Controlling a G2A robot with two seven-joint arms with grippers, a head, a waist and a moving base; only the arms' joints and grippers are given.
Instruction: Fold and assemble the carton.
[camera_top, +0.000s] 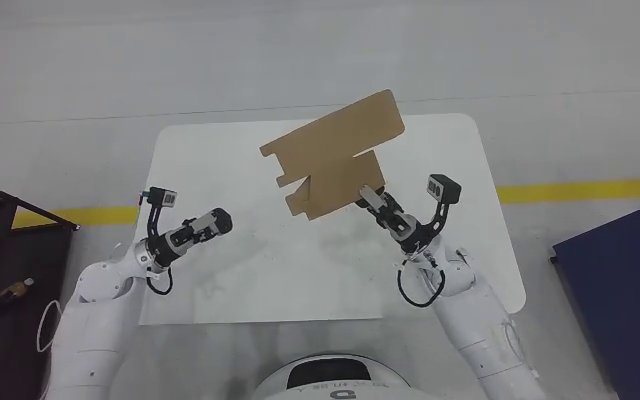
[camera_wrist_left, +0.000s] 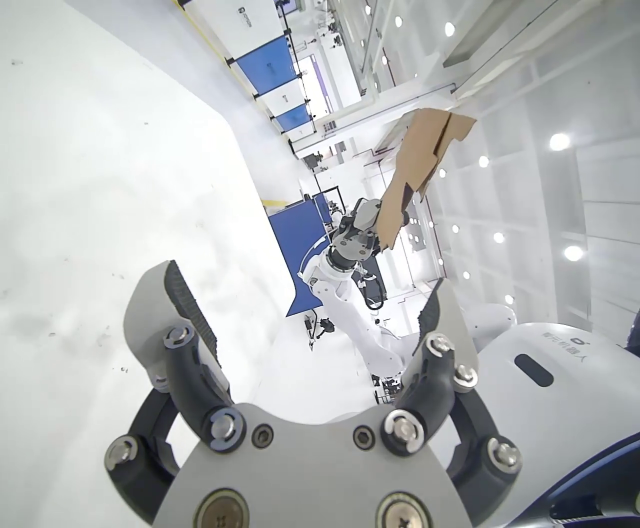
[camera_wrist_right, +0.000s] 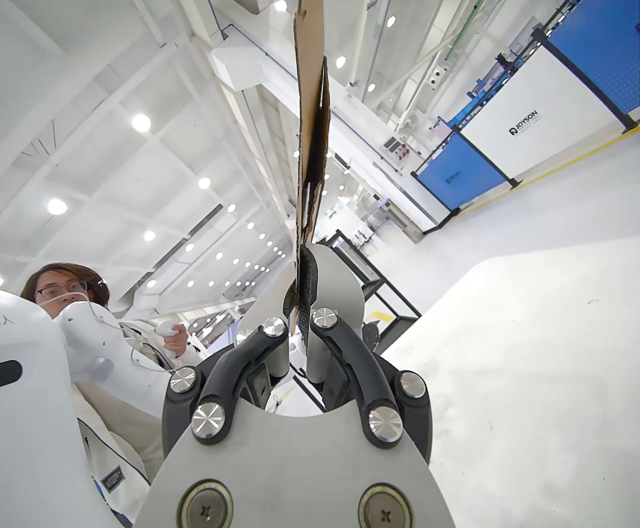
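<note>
A flat brown carton (camera_top: 335, 155) hangs in the air above the far middle of the white table (camera_top: 220, 160), unfolded, with its flaps showing. My right gripper (camera_top: 372, 198) is shut on the carton's near corner; in the right wrist view the cardboard (camera_wrist_right: 311, 125) stands edge-on, pinched between the two pads (camera_wrist_right: 309, 280). My left gripper (camera_top: 222, 220) stands open over the table's left part, well apart from the carton, nothing between its fingers (camera_wrist_left: 192, 300). The left wrist view shows the carton (camera_wrist_left: 415, 165) farther off, held up by the other arm.
A yellow floor line (camera_top: 570, 190) runs past both sides of the table. A dark cart (camera_top: 25, 250) stands at the left and a blue panel (camera_top: 610, 280) at the right. The table's near half is bare white surface.
</note>
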